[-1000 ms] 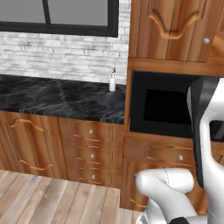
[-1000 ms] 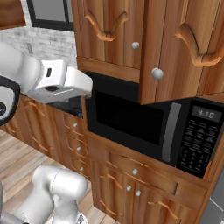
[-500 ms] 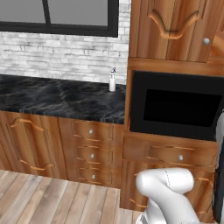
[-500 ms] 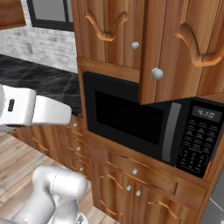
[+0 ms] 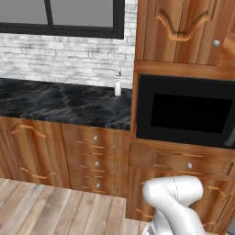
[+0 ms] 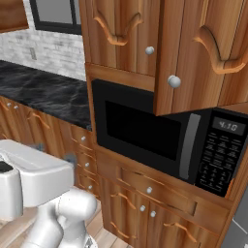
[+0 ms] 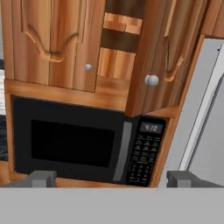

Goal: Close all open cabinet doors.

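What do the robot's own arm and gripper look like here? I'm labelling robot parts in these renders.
The arm is glossy white, with thick rounded links and a bulbous elbow; a dark joint patch shows on its blocky white link in the right base view. The gripper shows as two small dark grey, squared finger tips. No cables or markings are visible.

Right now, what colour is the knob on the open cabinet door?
Silver, on the reddish-brown open cabinet door; clearest in the hand view.
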Motion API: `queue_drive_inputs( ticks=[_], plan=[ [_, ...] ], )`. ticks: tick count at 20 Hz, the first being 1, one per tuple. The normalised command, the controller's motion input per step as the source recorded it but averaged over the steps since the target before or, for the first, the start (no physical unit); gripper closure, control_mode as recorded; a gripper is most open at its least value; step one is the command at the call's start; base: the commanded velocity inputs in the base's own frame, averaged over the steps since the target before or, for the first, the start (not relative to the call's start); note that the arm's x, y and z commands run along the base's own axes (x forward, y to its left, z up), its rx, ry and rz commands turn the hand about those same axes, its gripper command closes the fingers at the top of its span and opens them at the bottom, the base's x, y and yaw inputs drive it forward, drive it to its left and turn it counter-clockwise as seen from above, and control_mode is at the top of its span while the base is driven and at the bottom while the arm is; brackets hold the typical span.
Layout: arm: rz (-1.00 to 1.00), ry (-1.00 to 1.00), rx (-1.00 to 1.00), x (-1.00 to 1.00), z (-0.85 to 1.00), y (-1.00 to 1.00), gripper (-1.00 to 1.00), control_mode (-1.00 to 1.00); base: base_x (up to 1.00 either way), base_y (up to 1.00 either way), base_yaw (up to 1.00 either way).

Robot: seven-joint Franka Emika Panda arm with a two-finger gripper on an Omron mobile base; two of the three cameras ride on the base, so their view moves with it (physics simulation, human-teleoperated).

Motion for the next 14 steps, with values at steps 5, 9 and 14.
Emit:
queue_drive_inputs(
  ticks=[5,9,14],
  plan=[
    [0.05,-0.21,0.05,-0.1,0.12,-0.36,-1.0,-1.0,0.0,0.0,0.0],
    [0.0,-0.09,0.06,0.0,0.32,-0.21,-1.0,-1.0,0.0,0.0,0.0],
    [0.0,-0.08,0.09,0.0,0.35,-0.31,-1.0,-1.0,0.0,0.0,0.0]
  ],
)
